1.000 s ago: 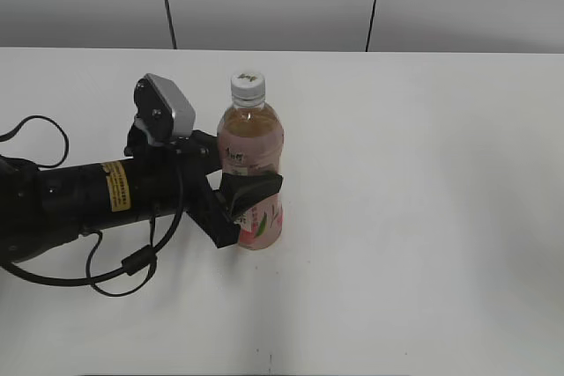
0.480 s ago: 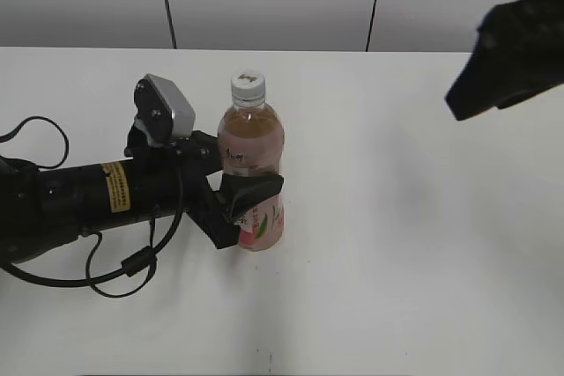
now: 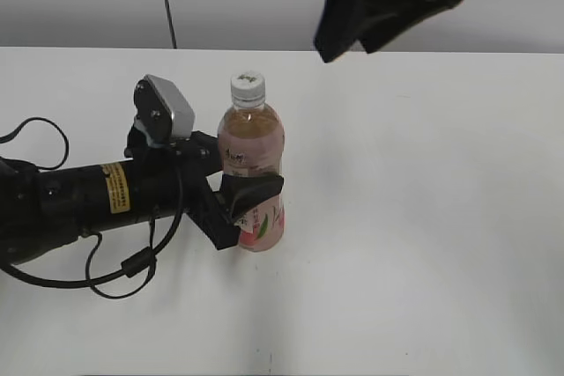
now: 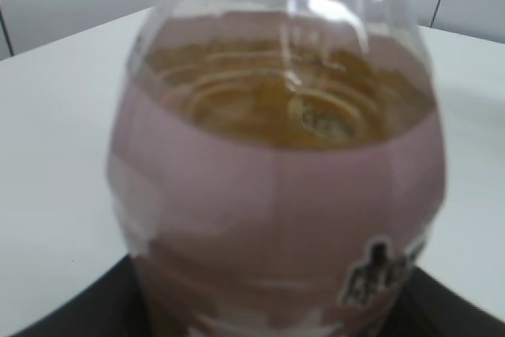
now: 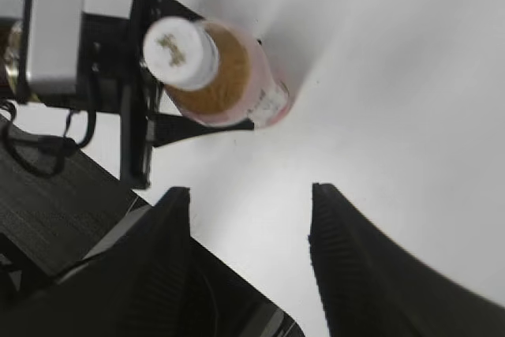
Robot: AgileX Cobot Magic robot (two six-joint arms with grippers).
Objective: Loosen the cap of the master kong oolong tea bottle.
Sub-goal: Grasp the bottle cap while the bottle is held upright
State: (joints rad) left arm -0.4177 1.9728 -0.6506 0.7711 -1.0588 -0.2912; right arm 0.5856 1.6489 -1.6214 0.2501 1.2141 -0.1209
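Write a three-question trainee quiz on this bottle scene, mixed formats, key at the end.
1. True or false: the left gripper is clamped on the body of the master kong oolong tea bottle.
2. Multiple choice: where is the right gripper relative to the cap?
A. closed on the cap
B. above the table, apart from the cap, with jaws open
C. lying on the table beside the bottle
3. Fill in: the bottle stands ______ on the table, with its cap on.

Key
1. True.
2. B; the right wrist view shows both fingers spread with the cap clear of them.
3. Upright.
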